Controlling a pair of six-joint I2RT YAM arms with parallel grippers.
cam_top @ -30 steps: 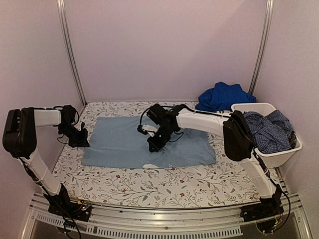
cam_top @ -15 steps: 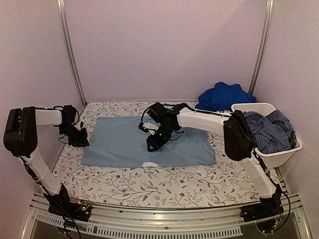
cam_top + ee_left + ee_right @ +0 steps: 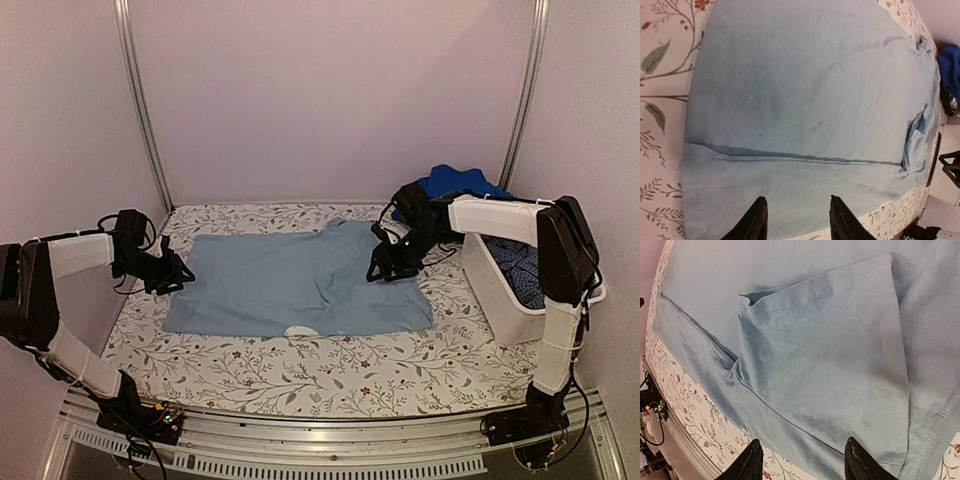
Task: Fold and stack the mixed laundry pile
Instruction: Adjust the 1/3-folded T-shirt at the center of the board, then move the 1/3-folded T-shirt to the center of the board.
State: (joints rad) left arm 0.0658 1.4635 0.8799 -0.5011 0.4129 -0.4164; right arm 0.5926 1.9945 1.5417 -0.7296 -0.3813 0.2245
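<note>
The jaws of the left gripper [image 3: 797, 222] are seen parted, with nothing held between them; only cloth lies beneath. The jaws of the right gripper [image 3: 804, 462] are likewise spread and grip nothing. Each gripper is poised just above an opposite end of the pale blue garment [image 3: 300, 285], the left gripper [image 3: 165, 272] at its left edge and the right gripper [image 3: 385, 265] at its right side. This suits work on a wide piece from both ends.

The pale blue garment is spread flat in the middle of the table cover [image 3: 300, 370], so that its folds can be laid squarely. In the left wrist view a straight crease is seen running across the cloth [image 3: 805, 100] near the fingers. In the right wrist view a folded sleeve [image 3: 825, 355] is turned inward over the body of the garment. It is judged that the sides are being brought in to narrow the garment before it is folded shorter.

The royal blue garment [image 3: 450, 185] is left bunched at the far right corner, behind the white tub [image 3: 500, 300], and a dark check garment [image 3: 525, 275] is left inside the tub. Both are kept off the working area, apparently to be folded in turn.
</note>
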